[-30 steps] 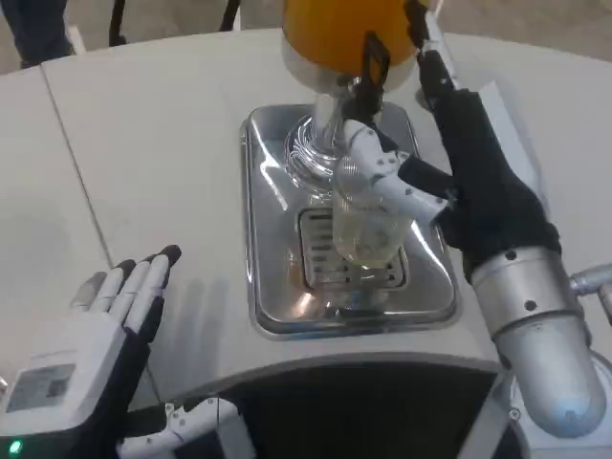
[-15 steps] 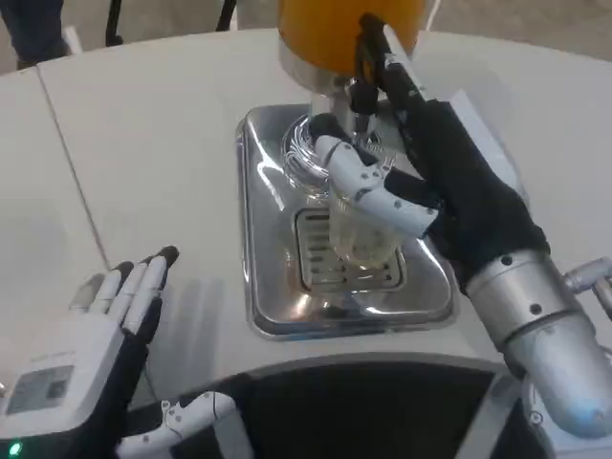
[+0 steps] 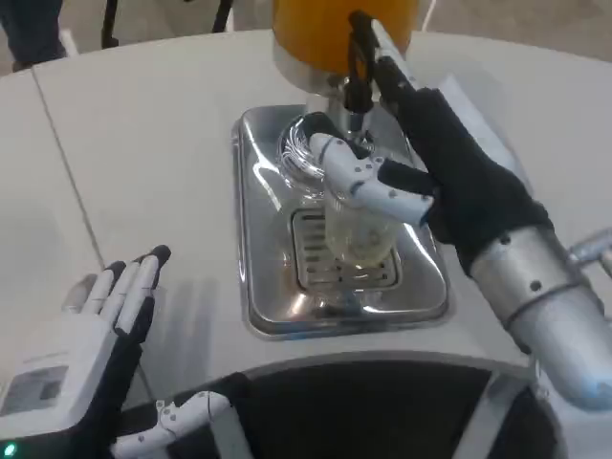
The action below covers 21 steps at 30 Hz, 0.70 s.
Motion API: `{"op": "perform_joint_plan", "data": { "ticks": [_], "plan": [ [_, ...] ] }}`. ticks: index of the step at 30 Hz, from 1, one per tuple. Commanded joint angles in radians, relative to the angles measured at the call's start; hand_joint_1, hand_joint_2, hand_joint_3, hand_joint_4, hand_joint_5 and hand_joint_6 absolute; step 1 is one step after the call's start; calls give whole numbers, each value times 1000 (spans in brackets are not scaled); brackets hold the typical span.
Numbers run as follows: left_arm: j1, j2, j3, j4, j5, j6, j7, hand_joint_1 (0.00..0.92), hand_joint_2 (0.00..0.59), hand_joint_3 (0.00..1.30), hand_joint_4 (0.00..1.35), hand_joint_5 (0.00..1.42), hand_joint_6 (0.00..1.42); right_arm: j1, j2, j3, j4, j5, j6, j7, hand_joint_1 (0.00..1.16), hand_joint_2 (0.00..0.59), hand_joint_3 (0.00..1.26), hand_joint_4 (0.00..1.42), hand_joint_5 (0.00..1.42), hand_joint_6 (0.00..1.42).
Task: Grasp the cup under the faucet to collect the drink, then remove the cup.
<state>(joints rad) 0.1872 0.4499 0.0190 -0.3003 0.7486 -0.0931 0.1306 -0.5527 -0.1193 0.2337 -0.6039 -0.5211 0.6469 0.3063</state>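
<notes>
table: white round-edged tabletop (image 3: 143, 143), seam running down left side; dark cutout at the near edge.
dispenser: drink dispenser w/ orange tank (image 3: 320, 29) at top centre, on a clear ribbed glass pedestal (image 3: 304, 158). Black-handled faucet (image 3: 359, 57) sticks out front, spout pointing down.
tray: rectangular polished steel drip tray (image 3: 263, 277) under the dispenser, slotted grate in the middle, raised rim all round.
right hand: right hand (image 3: 421, 182), black palm side twd cam, silver forearm coming in from lower right. White thumb reaches over the cup from the right; upper fingers reach up beside the faucet handle. Holds nothing.
cup: clear plastic tumbler (image 3: 359, 234), upright, over the grate, directly below the spout. Transparent, faint yellowish tint in lower part — fill level can't tell. Rim hidden by thumb.
left hand: left hand (image 3: 91, 335) at lower left, back up, fingers straight & close together, pointing away, holding nothing. Flat over the table, well apart from tray.
</notes>
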Motion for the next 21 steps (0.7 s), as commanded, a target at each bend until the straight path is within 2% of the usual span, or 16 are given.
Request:
{"op": "perform_joint_plan", "data": {
  "ticks": [1, 4, 8, 9, 10, 11, 13, 17, 21],
  "plan": [
    [-4, -13, -7, 16, -9, -8, 8, 62, 76, 0, 0, 0, 0, -56, -57, 67, 28, -16, 61, 91, 453, 471, 0, 0, 0, 0],
    [-8, -21, -6, 18, -10, -5, 7, 63, 76, 0, 0, 0, 0, -81, -61, 88, 23, -2, 102, 125, 390, 465, 0, 0, 0, 0],
    [-10, -23, -6, 22, -7, -10, 7, 63, 76, 0, 0, 0, 0, -137, -96, 146, 25, -17, 141, 180, 380, 463, 0, 0, 0, 0],
    [-11, -23, -6, 23, -5, -11, 7, 63, 76, 0, 0, 0, 0, -155, -119, 178, 26, -48, 141, 195, 353, 457, 0, 0, 0, 0],
    [-12, -23, -6, 25, -5, -12, 8, 63, 76, 0, 0, 0, 0, -192, -158, 227, 37, -85, 130, 240, 328, 466, 0, 0, 0, 0],
    [-13, -24, -7, 28, -6, -12, 8, 63, 76, 0, 0, 0, 0, -193, -169, 259, 34, -123, 133, 242, 316, 466, 11, 0, 0, 0],
    [-16, -26, -7, 34, -10, -14, 8, 63, 76, 0, 0, 0, 0, -201, -175, 292, 37, -168, 149, 265, 298, 455, 14, 0, 0, 0],
    [-20, -30, -10, 40, -11, -14, 8, 62, 76, 0, 0, 0, 0, -188, -183, 312, 28, -257, 149, 268, 272, 465, 14, 0, 0, 0],
    [-29, -35, -12, 48, -11, -9, 4, 58, 77, 0, 0, 0, 0, -173, -182, 308, 5, -325, 156, 304, 270, 469, 14, 0, 0, 0]
  ]
}}
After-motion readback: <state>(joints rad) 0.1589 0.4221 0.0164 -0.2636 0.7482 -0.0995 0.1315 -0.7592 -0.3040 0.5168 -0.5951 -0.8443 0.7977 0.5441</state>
